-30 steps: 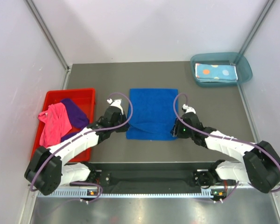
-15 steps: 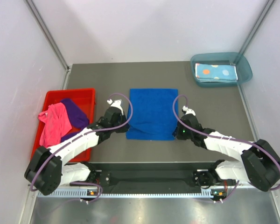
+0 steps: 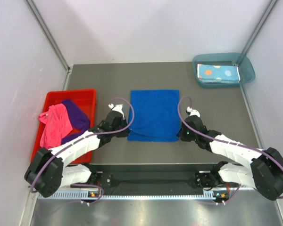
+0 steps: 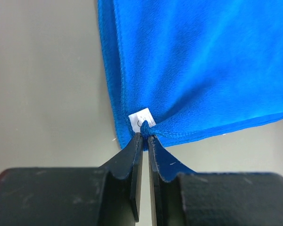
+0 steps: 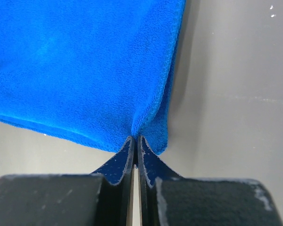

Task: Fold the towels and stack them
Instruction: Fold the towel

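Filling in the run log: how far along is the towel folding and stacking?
Done: one folded polka-dot towel lies in the teal plastic bin. In hand: the blue terry towel lies flat on the table, with the left gripper and right gripper each shut on a near corner. Left: fold and stack it, then the crumpled pink towel and purple towel in the red plastic tray.

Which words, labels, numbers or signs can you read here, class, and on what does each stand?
White tag on the blue towel, just beyond the left gripper: a dark mark, too small to read.
No other text shows, on the red tray, the teal bin or the spotted towel.
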Action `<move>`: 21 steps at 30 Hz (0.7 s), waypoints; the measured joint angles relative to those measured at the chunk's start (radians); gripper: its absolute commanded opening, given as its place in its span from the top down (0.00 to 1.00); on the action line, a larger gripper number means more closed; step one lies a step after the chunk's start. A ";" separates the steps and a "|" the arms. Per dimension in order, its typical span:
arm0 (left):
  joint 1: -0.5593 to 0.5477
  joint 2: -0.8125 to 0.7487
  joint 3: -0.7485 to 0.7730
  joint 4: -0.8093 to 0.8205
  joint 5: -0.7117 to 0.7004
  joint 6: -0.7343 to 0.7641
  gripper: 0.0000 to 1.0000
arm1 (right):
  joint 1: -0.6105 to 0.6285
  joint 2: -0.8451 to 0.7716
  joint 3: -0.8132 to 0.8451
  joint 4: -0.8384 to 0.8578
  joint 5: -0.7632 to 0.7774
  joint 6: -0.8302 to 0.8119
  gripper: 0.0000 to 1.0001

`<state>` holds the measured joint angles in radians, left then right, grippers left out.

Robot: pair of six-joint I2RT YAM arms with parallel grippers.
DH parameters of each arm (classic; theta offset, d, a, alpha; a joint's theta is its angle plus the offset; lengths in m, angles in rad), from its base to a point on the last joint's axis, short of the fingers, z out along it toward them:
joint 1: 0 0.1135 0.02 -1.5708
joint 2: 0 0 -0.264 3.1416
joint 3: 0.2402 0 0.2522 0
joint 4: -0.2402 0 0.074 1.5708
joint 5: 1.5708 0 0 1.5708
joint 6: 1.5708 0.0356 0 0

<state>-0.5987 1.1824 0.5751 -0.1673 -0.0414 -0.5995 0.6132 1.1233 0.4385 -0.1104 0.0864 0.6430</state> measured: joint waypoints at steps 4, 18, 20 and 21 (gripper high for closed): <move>0.000 0.000 -0.028 0.000 -0.002 0.000 0.81 | 0.000 0.000 0.000 -0.007 0.000 -0.004 1.00; -0.001 -0.013 -0.040 -0.026 -0.029 0.000 0.67 | 0.000 0.000 -0.008 -0.004 0.000 -0.006 1.00; -0.001 -0.031 -0.039 -0.046 -0.034 0.000 0.68 | 0.000 -0.001 -0.012 -0.002 0.000 -0.007 1.00; -0.001 -0.042 -0.035 -0.061 -0.038 0.000 0.68 | 0.000 -0.002 -0.014 -0.005 0.000 -0.008 1.00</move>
<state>-0.5995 1.1400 0.5400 -0.2283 -0.0792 -0.5999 0.6136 1.1213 0.4244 -0.1158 0.0860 0.6353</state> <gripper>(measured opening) 0.327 0.011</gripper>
